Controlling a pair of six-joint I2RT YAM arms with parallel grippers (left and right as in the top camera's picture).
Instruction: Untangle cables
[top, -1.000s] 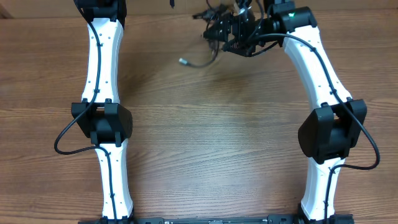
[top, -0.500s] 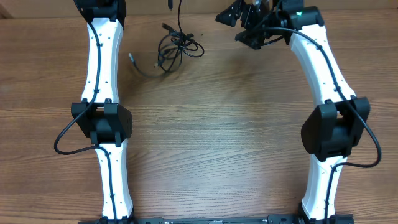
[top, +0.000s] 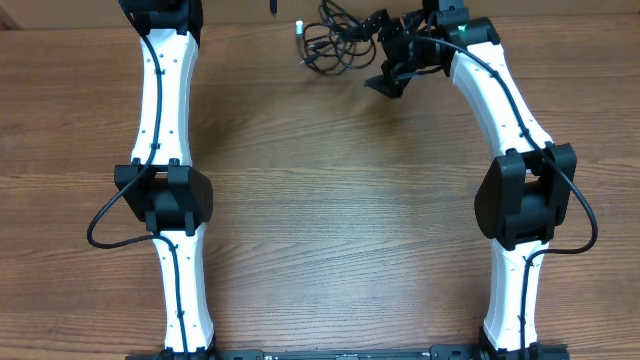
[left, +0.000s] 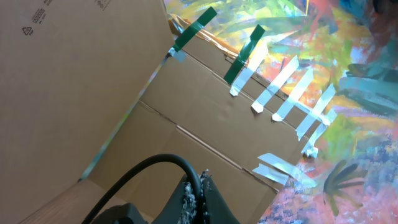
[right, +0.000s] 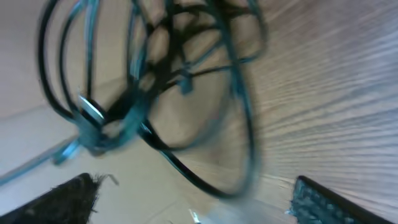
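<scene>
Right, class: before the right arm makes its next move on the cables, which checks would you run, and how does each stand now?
1. Right gripper open: ok.
2. Cables ahead of its fingers in the right wrist view: ok.
3. That view sharp enough to pick a strand: not ok, blurred.
4. Cables separated: not ok, one tangled bundle.
5. White plug end free of the bundle: ok, it sticks out toward the left arm.
6. Left arm clear of the bundle: not ok, its gripper holds it up.

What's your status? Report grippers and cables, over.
Left gripper shut, holding up the cables. Right gripper open, facing them. One tangled bundle, hanging from the left gripper. Nothing seen in the way.
</scene>
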